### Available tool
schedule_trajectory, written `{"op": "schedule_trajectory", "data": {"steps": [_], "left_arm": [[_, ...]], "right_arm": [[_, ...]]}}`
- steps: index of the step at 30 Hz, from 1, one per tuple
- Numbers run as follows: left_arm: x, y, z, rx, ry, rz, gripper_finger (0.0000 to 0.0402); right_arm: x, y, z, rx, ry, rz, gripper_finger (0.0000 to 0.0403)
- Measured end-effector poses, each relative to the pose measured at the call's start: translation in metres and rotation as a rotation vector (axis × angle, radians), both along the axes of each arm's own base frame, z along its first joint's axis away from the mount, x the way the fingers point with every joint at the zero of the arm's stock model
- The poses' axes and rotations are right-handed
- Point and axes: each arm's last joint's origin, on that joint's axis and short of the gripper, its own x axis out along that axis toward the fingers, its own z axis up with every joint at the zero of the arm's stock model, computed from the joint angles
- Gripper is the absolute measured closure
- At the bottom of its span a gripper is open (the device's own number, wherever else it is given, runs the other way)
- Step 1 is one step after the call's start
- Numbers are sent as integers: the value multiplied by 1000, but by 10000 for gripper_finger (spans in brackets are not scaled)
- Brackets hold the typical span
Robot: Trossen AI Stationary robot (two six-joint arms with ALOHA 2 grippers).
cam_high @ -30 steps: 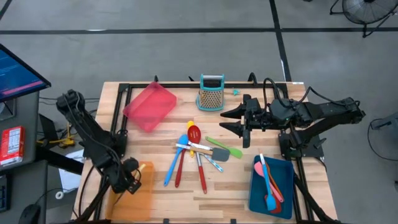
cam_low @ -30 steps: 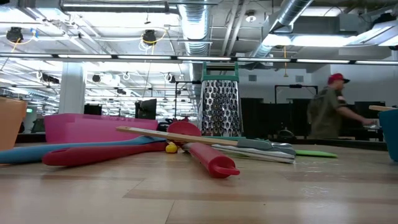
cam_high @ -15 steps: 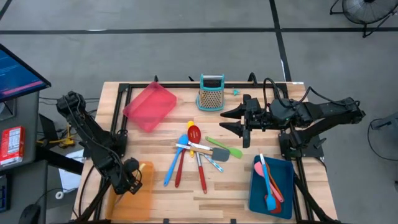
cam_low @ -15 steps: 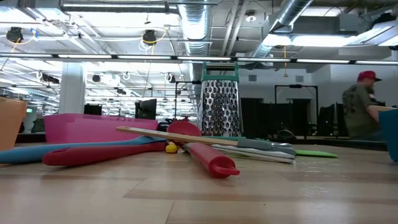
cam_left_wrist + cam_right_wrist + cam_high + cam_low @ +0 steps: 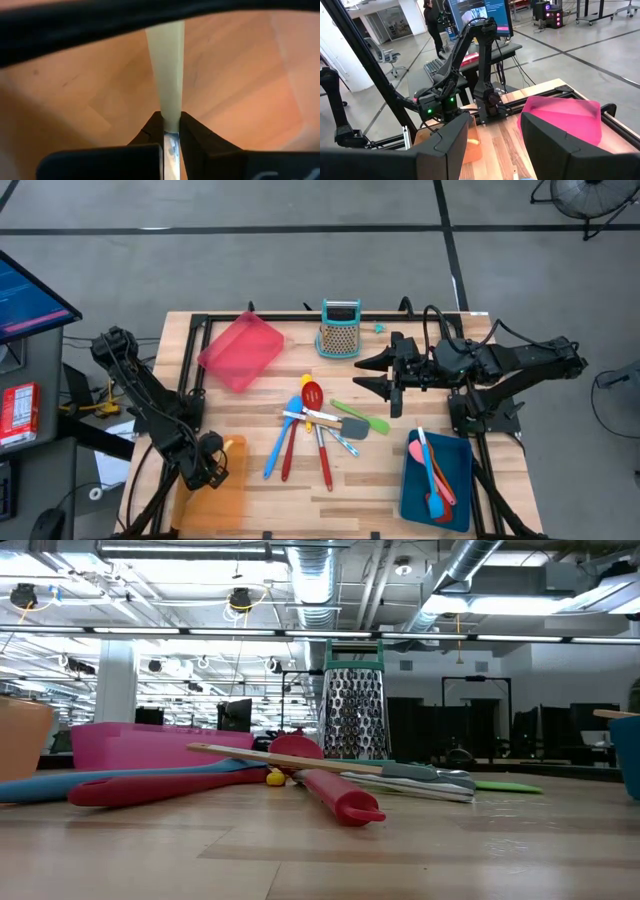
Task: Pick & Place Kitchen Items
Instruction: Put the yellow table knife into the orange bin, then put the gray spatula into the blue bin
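Several utensils lie in a loose pile [image 5: 315, 420] at the table's middle: red, blue and yellow spoons, green and grey spatulas, silvery cutlery; they also show in the low view [image 5: 300, 775]. My left gripper [image 5: 205, 468] is at the near left over the orange tray [image 5: 215, 495], shut on a slim pale-yellow utensil [image 5: 167, 65]. My right gripper [image 5: 388, 380] hangs open and empty above the table, right of the pile; its two fingers stand wide apart in the right wrist view [image 5: 495, 125]. My left gripper pinches the pale-yellow utensil between its two fingertips [image 5: 152, 131], where the pale handle meets a silvery part [image 5: 170, 142]. The utensil runs straight on ahead, in line with the fingers, over the orange tray's floor. Whether its far end touches the tray, I cannot tell.
A blue tray [image 5: 455, 445] at the near right holds several utensils. A red tray [image 5: 240, 350] lies at the far left, and a box grater [image 5: 340, 330] stands at the far middle. Bare wood lies along the near edge [image 5: 330, 510].
Neither gripper has visibly moved. A person in the room behind the table has walked to the right and out of the low view.
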Motion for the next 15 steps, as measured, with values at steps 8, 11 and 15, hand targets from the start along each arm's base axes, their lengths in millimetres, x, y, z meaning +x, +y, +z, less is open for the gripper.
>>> {"op": "schedule_trajectory", "data": {"steps": [8,11,15], "left_arm": [[-1,-2,0,-36,37,-13,340],[0,-2,0,-46,31,-13,306],[2,-6,5,-115,2,-21,264]], "right_arm": [[0,0,0,5,0,1,223],[0,0,0,7,-1,1,223],[0,0,0,7,-1,1,223]]}}
